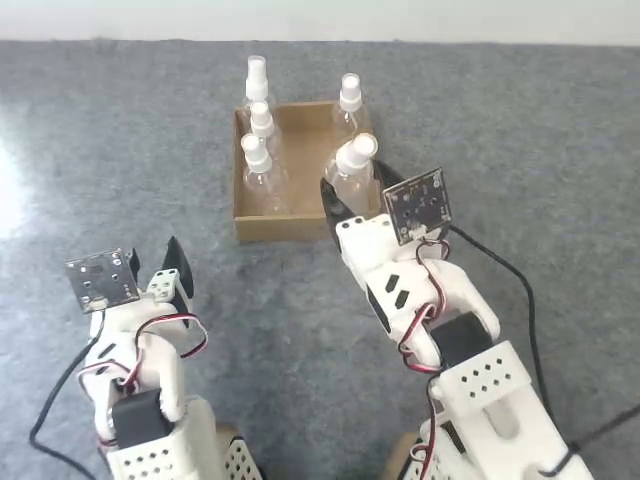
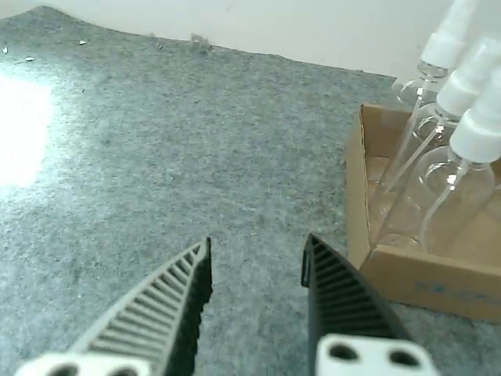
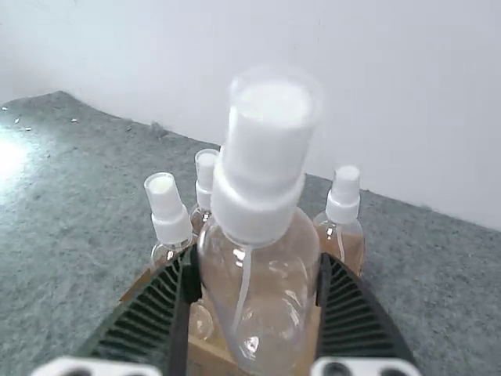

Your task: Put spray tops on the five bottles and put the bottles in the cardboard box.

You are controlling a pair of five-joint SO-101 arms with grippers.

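Cardboard marks the goal in the high view: a shallow brown cardboard box [image 1: 262,228] sits on the grey felt table cover [image 1: 110,140] ahead of both arms. A row of three clear capped bottles [image 1: 260,150] stands upright along one side of it, and a single capped bottle [image 1: 349,105] stands in the far corner of the other side. That leaves the near corner free, and there the right gripper [image 1: 352,198] holds the fifth clear plastic bottle with a white spray top [image 1: 354,165], likely for lowering into that gap. The left gripper [image 1: 168,268] hangs low near its own base, well apart from the box, probably parked because nothing is left for it to cap. In the left wrist view the left gripper [image 2: 258,243] has its ribbed black fingers [image 2: 188,290] spread with bare felt between them, and the box corner [image 2: 407,270] with its bottles lies off to one side. In the right wrist view the right gripper [image 3: 254,274] pinches the fifth bottle [image 3: 258,235] by its rounded body, fingers pressed against both flanks, which keeps it upright with the top seated. The other four stand beyond it in the box. The held bottle's base is still above the box floor.
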